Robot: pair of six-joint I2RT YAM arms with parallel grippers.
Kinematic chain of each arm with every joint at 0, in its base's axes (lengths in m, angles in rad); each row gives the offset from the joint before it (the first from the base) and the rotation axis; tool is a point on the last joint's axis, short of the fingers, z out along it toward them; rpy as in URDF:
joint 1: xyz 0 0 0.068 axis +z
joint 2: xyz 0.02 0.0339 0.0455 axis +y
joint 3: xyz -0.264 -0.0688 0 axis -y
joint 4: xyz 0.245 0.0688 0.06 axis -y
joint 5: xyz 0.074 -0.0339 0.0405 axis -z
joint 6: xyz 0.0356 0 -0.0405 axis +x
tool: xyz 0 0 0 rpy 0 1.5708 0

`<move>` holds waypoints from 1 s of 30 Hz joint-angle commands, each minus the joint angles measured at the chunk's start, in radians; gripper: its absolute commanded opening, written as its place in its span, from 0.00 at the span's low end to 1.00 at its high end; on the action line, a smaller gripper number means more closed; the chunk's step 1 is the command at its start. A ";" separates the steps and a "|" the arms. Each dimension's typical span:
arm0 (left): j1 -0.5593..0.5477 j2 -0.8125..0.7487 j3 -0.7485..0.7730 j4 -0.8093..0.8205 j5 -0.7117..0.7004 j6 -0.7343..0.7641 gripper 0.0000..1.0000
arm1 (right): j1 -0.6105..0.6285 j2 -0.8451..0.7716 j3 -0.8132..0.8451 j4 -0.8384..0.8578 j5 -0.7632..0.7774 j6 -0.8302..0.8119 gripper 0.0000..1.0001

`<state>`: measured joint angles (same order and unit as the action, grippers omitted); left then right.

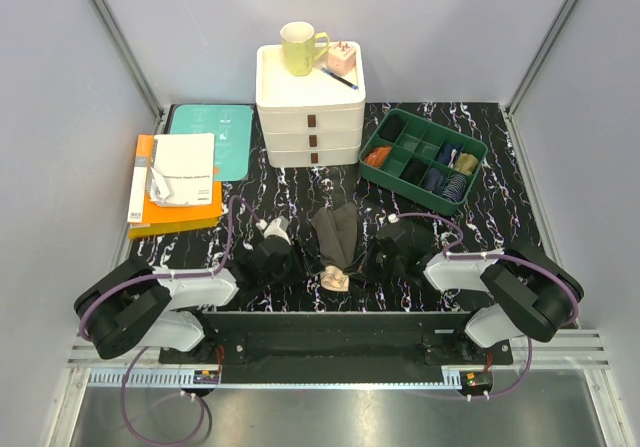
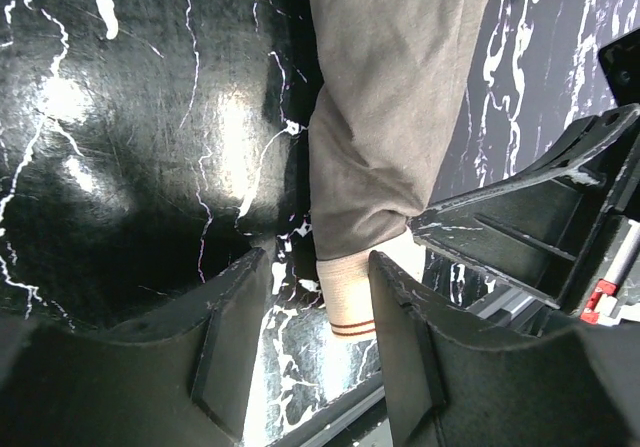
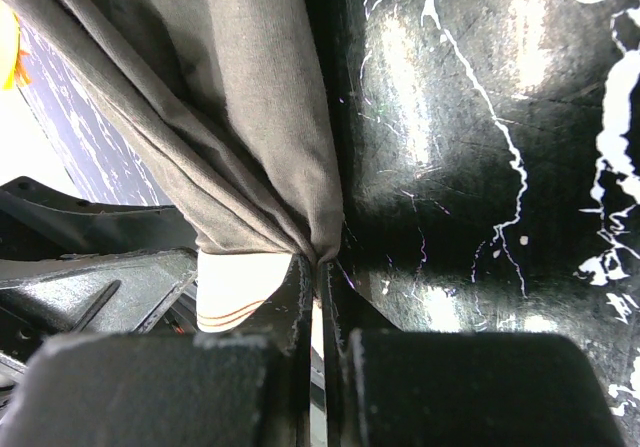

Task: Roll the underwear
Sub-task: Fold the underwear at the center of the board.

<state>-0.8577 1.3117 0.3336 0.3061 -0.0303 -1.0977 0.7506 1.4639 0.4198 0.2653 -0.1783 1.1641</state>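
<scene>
Right gripper: jaws closed flat together, a gathered fold of the underwear, a dark olive-brown boxer brief of soft knit cloth, nipped at the very tips; creases in the cloth ran down into the pinch, so it had a real bite, though a thin one.

Left gripper: jaws about half apart, straddling the corner of the beige elastic waistband with its two brown stripes; right pad on or over the band, bare surface showing beside the left pad; nothing clamped there, as far as could be seen.

Position: the underwear was folded lengthwise into a narrow strip; it lay flat on the black, white-veined marble-pattern worktop, at the middle of the near edge, between the two grippers; waistband end nearest that edge, leg end pointing toward the far edge.

Handling, as judged: light, limp, no stiffness of its own; likely to sag and fall open if lifted by one point; knit surface not slippery against the pads. The waistband looked the thickest and firmest part; best taken at its two corners, one gripper to each, so the first turn of the roll starts even; a pinch on the thin body cloth alone could slip out or drag the fold askew.

Farther out: green plastic compartment tray with small coloured bundles, toward the far right corner; white three-drawer unit at the middle of the far edge; both well apart from the work.
</scene>
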 commanded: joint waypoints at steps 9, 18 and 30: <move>-0.001 0.006 -0.013 0.122 -0.028 -0.040 0.51 | 0.000 0.038 -0.018 -0.095 0.022 -0.035 0.00; -0.003 0.078 -0.028 0.204 0.004 -0.076 0.50 | 0.001 0.035 -0.016 -0.097 0.023 -0.035 0.00; -0.027 0.112 -0.076 0.283 0.075 -0.114 0.39 | 0.000 0.038 -0.019 -0.097 0.026 -0.034 0.00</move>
<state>-0.8680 1.4097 0.2737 0.5423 0.0093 -1.2068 0.7506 1.4666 0.4198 0.2687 -0.1795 1.1641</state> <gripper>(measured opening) 0.405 0.012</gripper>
